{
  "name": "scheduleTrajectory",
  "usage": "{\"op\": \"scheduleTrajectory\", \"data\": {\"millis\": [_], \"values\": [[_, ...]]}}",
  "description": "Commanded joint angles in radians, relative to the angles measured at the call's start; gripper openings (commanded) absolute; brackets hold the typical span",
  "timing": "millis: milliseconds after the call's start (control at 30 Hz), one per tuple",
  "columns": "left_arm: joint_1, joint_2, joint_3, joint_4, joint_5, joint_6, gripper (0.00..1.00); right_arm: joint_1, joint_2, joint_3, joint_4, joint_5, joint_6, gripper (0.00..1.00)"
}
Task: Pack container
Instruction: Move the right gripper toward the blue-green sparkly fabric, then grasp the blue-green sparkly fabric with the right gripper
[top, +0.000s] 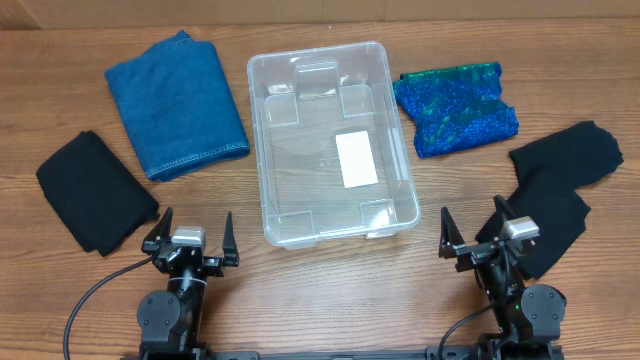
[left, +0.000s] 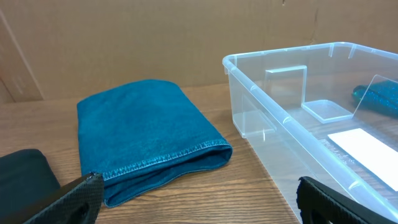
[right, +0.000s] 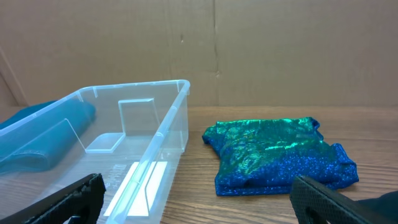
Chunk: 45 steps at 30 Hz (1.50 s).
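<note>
The container (top: 300, 165) sits in the middle of the wooden table (top: 330, 295), with cloths on both sides.

It has a white label (top: 356, 159) on its bottom. A folded blue cloth (top: 178, 103) lies just left of it. A shiny blue-green cloth (top: 455, 108) lies just right. One black cloth (top: 95, 192) is at the near left, and another black cloth (top: 555, 185) is at the near right. The left claw (top: 194, 232) and the right claw (top: 474, 225) are at the near edge, fingers spread wide.

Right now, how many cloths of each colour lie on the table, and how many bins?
Black cloths: 2, one left, one right
Blue denim cloth: 1
Shiny blue-green cloth: 1
Clear bin: 1
Total: 5
</note>
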Motion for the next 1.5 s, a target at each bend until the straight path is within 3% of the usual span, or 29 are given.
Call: {"op": "scheduleTrajectory", "data": {"millis": [0,67,200,400,533,700,1000,1067,1267,1467], "values": [[-0.006,-0.009,-0.006,0.003,0.014,0.007,1.00,0.006,-0.007,-0.010,0.006,0.011,0.022,1.00],[-0.006,-0.009,-0.006,0.003,0.015,0.002,1.00,0.006,-0.007,-0.010,0.006,0.011,0.031,1.00],[-0.006,0.008,0.018,-0.035,0.014,-0.229,1.00,0.005,0.018,-0.009,0.006,0.011,0.184,1.00],[-0.006,0.115,0.175,-0.088,0.023,-0.236,1.00,0.005,0.136,0.056,0.006,0.027,0.197,1.00],[-0.006,0.280,0.343,-0.134,0.023,-0.235,1.00,0.005,0.283,0.179,0.002,0.030,0.197,1.00],[-0.006,0.592,0.688,-0.405,0.023,-0.206,1.00,0.004,0.600,0.494,-0.157,0.030,0.197,1.00],[-0.006,1.128,1.347,-1.118,0.078,-0.111,1.00,-0.069,1.268,1.196,-0.811,0.026,0.197,1.00],[-0.006,1.180,1.416,-1.193,0.079,-0.112,1.00,-0.083,1.367,1.274,-0.875,0.026,0.198,1.00],[-0.006,1.218,1.469,-1.186,0.074,-0.112,1.00,-0.083,1.516,1.279,-0.711,0.041,0.209,1.00],[-0.006,1.219,1.469,-1.176,0.074,-0.112,1.00,-0.107,1.772,1.279,-0.605,0.115,0.508,1.00]]}}
